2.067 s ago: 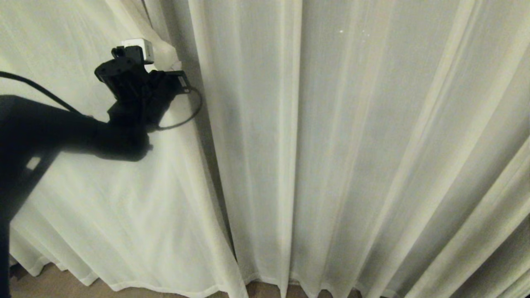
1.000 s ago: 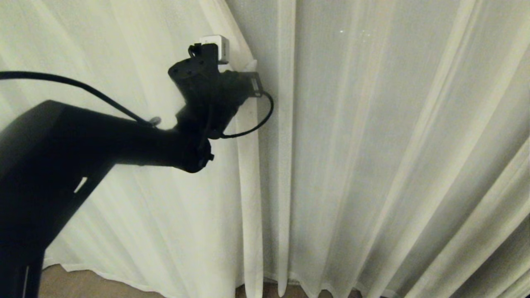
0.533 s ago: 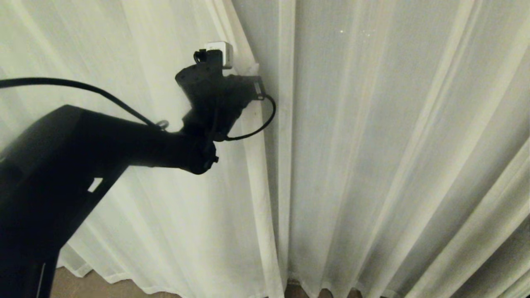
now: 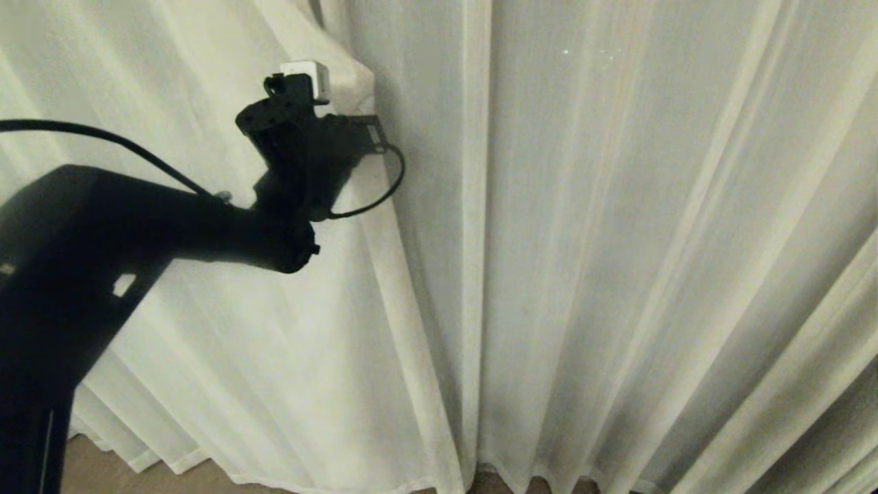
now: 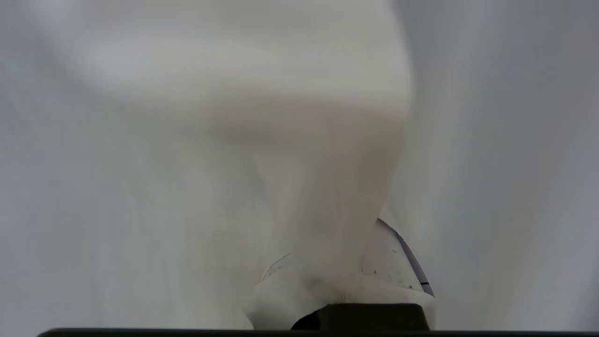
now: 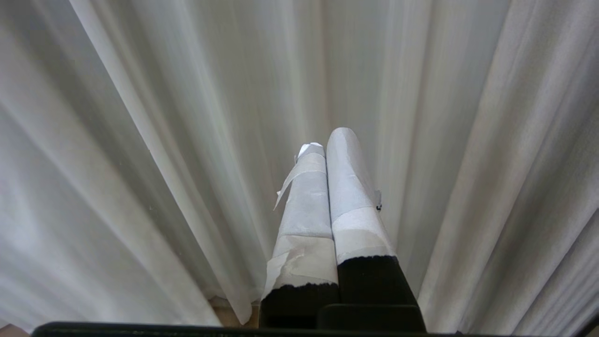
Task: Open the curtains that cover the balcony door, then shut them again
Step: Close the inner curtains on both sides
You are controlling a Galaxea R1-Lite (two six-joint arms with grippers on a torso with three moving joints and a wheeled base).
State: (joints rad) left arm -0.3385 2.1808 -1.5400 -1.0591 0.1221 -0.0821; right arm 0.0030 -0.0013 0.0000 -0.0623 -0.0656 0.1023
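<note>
Left arm [image 4: 137, 226]: black; enters the head view at 9 o'clock and reaches up toward 11 o'clock.
Left gripper [image 4: 343, 86]: at the arm's upper end, against the fabric; fingers closed tight on a bunched edge of the curtains [image 4: 617, 240]. In the left wrist view the taped fingers [image 5: 393, 262] are mostly wrapped in cloth [image 5: 299, 154].
Gripped fold: pulled taut from the gripper down toward 6 o'clock; a shadowed gap lies just beside it on the 3 o'clock side.
Curtains: cream-white pleated panels filling the head view from 9 to 3 o'clock, hems reaching the floor [image 4: 96, 473] at 7 o'clock.
Balcony door: not visible; covered by fabric.
Right gripper [image 6: 327, 145]: seen only in the right wrist view; taped fingers [image 6: 351, 187] pressed together, holding nothing, pointing at the pleats [image 6: 140, 140], apart from them.
</note>
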